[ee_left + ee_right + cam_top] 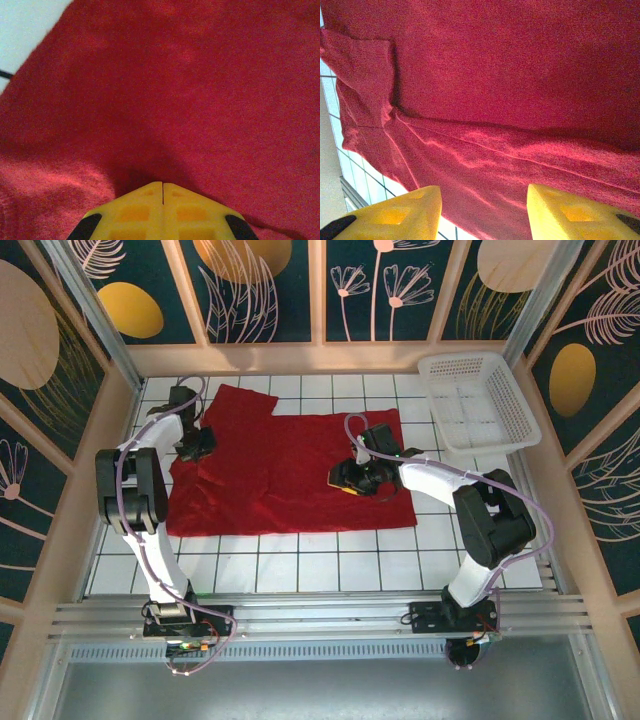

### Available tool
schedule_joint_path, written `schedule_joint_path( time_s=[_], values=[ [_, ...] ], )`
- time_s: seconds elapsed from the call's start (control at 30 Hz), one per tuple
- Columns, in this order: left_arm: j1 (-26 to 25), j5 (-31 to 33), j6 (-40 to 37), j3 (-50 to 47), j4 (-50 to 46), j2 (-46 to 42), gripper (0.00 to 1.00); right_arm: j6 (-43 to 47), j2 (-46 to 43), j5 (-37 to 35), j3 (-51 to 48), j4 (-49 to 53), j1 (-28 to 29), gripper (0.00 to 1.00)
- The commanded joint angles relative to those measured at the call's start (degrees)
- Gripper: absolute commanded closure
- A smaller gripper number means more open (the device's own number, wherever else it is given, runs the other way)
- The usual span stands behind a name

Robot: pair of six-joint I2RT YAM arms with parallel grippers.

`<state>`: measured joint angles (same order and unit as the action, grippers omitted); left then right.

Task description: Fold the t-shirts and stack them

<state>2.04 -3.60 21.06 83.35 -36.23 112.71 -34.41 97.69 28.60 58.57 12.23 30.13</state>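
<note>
1 deep-red t-shirt (pixel 285 475) is spread flat on the white-tiled desk (pixel 330 565), left of centre. It is plain with no print. 1 short sleeve (pixel 240 400) sticks out at the far-left corner. The near hem is roughly straight, and there are shallow creases across the body.

In the right wrist view the cloth (pixel 510 75) carries 1 long ridge fold running left to right. A sleeve (pixel 360 85) lies at the left, with tiles showing past its edge.

Left gripper (pixel 197 445) sits at the shirt's left edge, just below the sleeve. In the left wrist view (pixel 163 192) the jaws are fully closed, the yellow fingers (pixel 135 212) meeting along 1 thin seam. The tips press into the cloth, which dips and shadows right at them. I cannot tell whether a fold is pinched between them.

Right gripper (pixel 350 480) is over the shirt's right half, inside its edge. In the right wrist view (pixel 484 210) the jaws are partly open, the 2 yellow fingers (pixel 395 212) well apart with red cloth showing in the gap. Nothing is gripped. I cannot tell whether the tips touch the cloth.

White mesh basket (pixel 475 405) is at the far-right corner, clear of the shirt.
</note>
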Motion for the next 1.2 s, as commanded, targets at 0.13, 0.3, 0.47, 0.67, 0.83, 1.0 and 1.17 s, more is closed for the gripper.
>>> schedule_joint_path(
  time_s=[0.13,0.3,0.47,0.67,0.83,1.0,1.17],
  values=[
    [-0.40,-2.20,0.68,2.93,1.29,-1.26,1.00,0.31,-0.48,0.40,0.50,-0.03,0.63,0.51],
    [-0.39,-2.06,0.65,2.92,2.16,0.16,1.00,0.40,-0.62,0.49,0.44,0.16,0.63,0.51],
    [-0.38,-1.08,0.83,2.56,4.65,1.81,1.00,0.49,-0.59,0.49,0.58,0.25,0.63,0.51],
    [-0.38,-0.65,2.02,3.68,7.43,4.01,1.00,0.40,-0.92,0.25,0.11,0.21,0.59,0.51],
    [-0.38,3.89,3.54,7.17,2.33,7.44,0.89,0.12,-1.92,-0.50,-0.43,-0.08,0.60,0.51],
    [-1.03,15.80,7.22,8.26,-4.64,5.02,0.34,-0.92,-4.34,-5.30,-1.55,0.04,0.16,0.51],
    [-1.91,11.50,14.19,-1.22,-2.58,-5.56,0.47,-2.06,-7.16,-9.33,-5.04,-0.39,-2.22,0.54]
  ],
)
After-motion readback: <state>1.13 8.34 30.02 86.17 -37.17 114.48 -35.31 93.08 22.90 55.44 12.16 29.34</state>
